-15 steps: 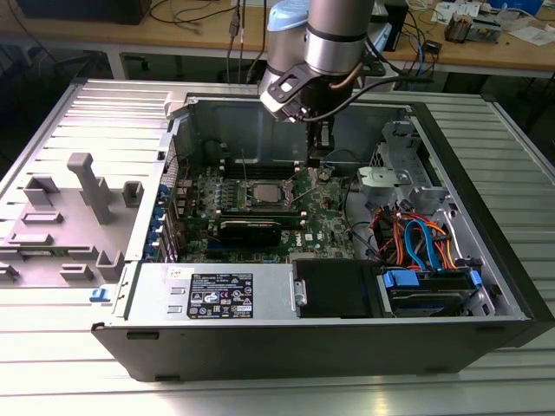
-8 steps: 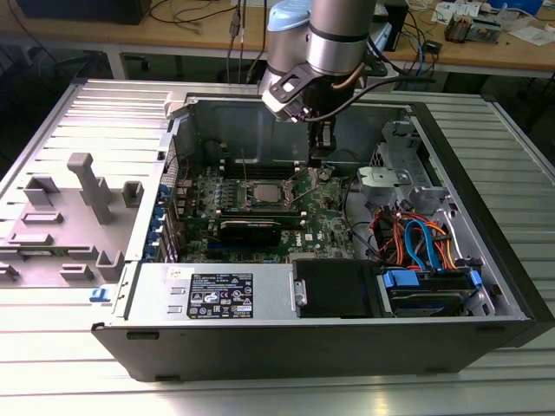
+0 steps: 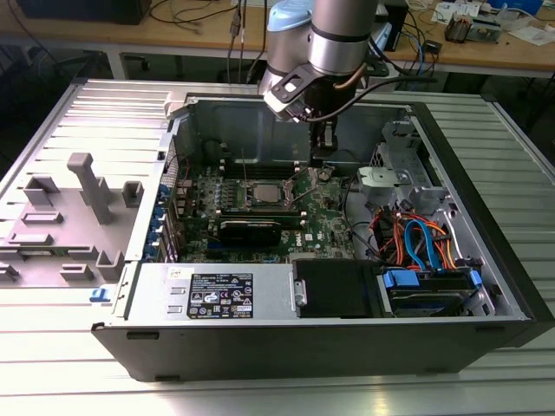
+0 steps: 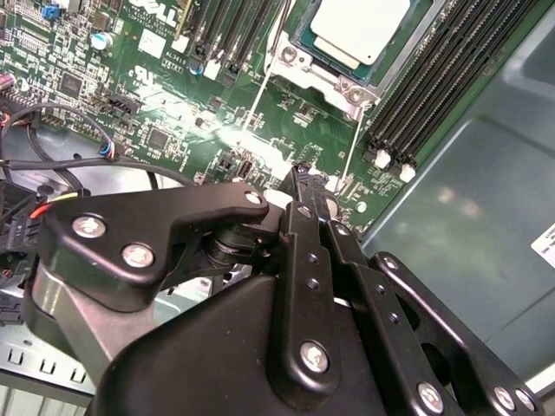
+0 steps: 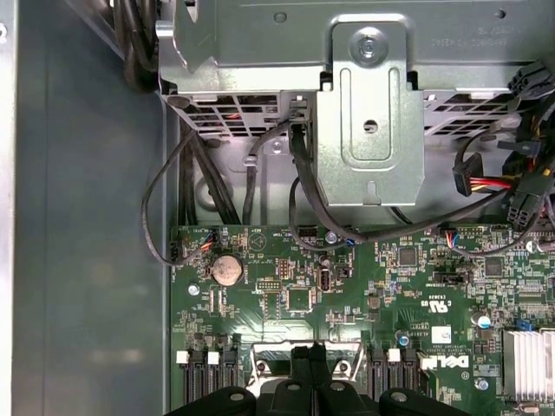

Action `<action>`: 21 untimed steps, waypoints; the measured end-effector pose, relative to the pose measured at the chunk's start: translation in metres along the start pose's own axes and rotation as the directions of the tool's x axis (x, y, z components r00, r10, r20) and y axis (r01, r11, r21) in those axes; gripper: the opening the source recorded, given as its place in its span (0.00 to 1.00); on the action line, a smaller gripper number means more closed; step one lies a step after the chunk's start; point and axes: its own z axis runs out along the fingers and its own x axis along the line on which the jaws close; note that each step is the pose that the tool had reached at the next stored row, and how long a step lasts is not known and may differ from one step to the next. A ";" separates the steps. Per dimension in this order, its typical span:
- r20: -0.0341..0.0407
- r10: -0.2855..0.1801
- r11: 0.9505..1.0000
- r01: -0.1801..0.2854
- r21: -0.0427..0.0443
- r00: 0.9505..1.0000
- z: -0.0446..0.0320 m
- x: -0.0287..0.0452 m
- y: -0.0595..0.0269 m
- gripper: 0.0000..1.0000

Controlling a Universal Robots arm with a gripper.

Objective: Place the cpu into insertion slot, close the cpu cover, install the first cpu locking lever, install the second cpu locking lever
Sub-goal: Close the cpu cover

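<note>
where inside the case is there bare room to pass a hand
Bare case floor beside the memory slots, off the edge of the green board. Crowded: cables around the drive cage, and the board near the gripper.

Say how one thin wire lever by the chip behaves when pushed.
The wire lever looks long and thin, so probably springy. Bare metal, it may slip off the jaws. Anchored beside the chip, it likely swings, not slides.
</note>
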 end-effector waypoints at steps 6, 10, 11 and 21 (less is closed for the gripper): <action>0.000 0.000 1.000 0.000 0.000 1.000 0.0000 0.0000 0.0013 0.11; 0.000 0.000 1.000 0.000 0.000 1.000 0.0000 0.0000 0.0022 0.11; 0.000 0.000 1.000 0.000 0.000 1.000 0.0000 0.0000 0.0025 0.11; 0.000 0.000 1.000 0.000 0.000 1.000 0.0000 0.0000 0.0043 0.11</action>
